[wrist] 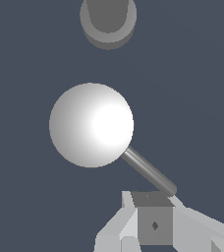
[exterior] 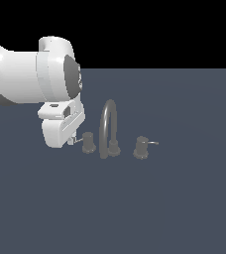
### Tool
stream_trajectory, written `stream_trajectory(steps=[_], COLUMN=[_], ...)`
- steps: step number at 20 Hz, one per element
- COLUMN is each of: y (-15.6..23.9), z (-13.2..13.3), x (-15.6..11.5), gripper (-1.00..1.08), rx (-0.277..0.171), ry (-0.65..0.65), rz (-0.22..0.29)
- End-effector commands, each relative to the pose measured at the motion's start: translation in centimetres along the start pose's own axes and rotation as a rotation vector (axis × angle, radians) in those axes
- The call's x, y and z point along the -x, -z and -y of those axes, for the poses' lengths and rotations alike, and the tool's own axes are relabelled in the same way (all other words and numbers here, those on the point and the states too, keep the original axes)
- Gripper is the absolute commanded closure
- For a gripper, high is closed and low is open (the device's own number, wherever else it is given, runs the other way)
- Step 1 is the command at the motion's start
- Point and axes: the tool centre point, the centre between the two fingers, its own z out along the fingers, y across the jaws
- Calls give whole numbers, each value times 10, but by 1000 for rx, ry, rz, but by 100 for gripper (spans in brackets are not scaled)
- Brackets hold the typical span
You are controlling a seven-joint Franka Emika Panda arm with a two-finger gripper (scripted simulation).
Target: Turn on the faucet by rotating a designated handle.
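Exterior view, left of centre: the white arm [exterior: 30,74] fills the upper left and the gripper's hand hangs below it, fingers mostly hidden; whether they are apart or together cannot be told. Just beside it, toward centre, stands the handle [exterior: 88,143], its lever rod [wrist: 148,171] reaching to the fingertip block. Further right rise the faucet [exterior: 108,126] spout and the twin knob [exterior: 141,147].

Arm [exterior: 21,79]: glossy white rounded shells, a dark grey disc cap on the joint at its 3 o'clock end. Gripper [exterior: 73,140]: boxy white hand with a slotted recess; wrist view shows pale grey angular fingers [wrist: 121,226] and a darker grey block bearing a small diamond mark.
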Motion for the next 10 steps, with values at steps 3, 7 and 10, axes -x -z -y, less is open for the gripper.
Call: stream_trajectory(steps=[3, 7, 10], y=[0, 1, 0], z=[-9, -18, -19], x=[-21, -37, -20], gripper=[108, 108, 108], rx=[6, 7, 7], ry=[-13, -21, 12], rz=[-4, -6, 3])
